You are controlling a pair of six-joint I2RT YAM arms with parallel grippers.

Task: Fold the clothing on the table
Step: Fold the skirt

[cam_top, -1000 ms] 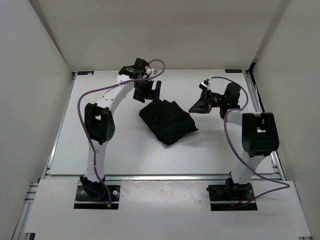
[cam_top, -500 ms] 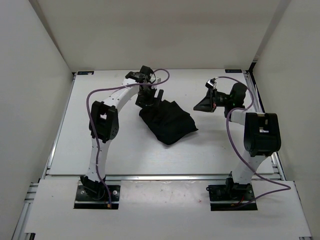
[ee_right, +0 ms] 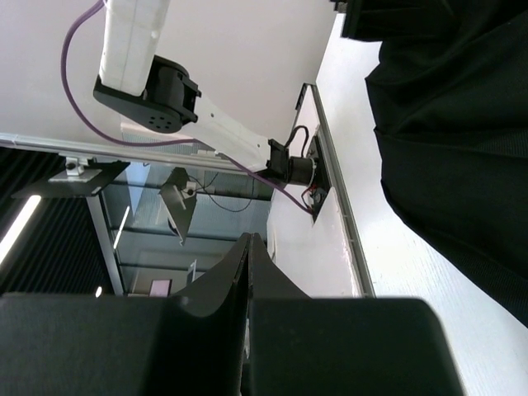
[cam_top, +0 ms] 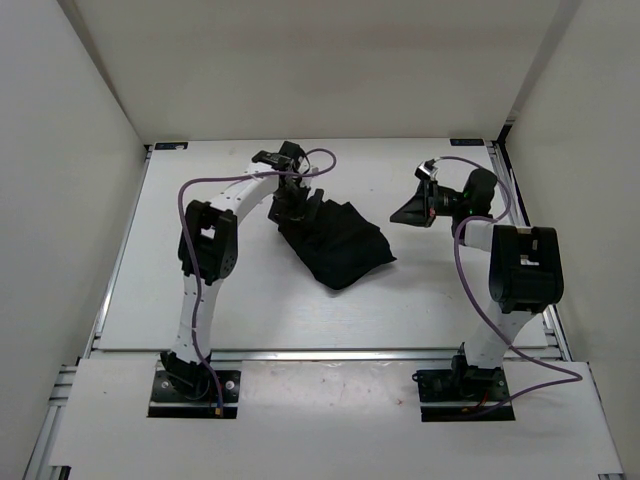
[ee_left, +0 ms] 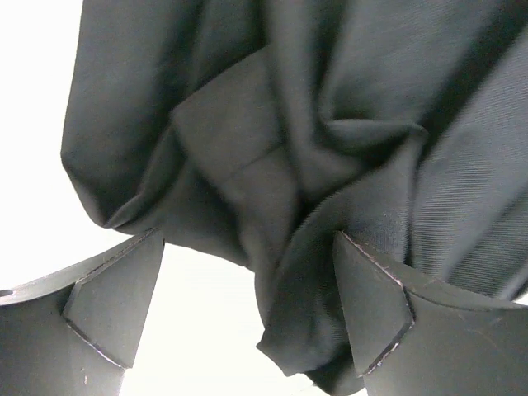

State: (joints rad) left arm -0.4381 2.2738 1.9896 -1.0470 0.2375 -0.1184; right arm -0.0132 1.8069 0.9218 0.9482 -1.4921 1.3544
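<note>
All folding apparently remains: clothing (cam_top: 335, 245) lies crumpled centre frame, left gripper (ee_left: 247, 285) gaping over its edge (right gripper (cam_top: 403, 213) clenched, empty).

Fingers (ee_left: 115, 305) apart; wrinkled black clothing (ee_left: 313, 148) bunched between them.

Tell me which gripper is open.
The left gripper: its jaws are spread wide over the clothing's edge. The right gripper is shut, apart from the cloth.

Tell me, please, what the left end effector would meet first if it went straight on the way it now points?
The black clothing, bunched just ahead of the open left end effector; the gap between them is hard to judge.
</note>
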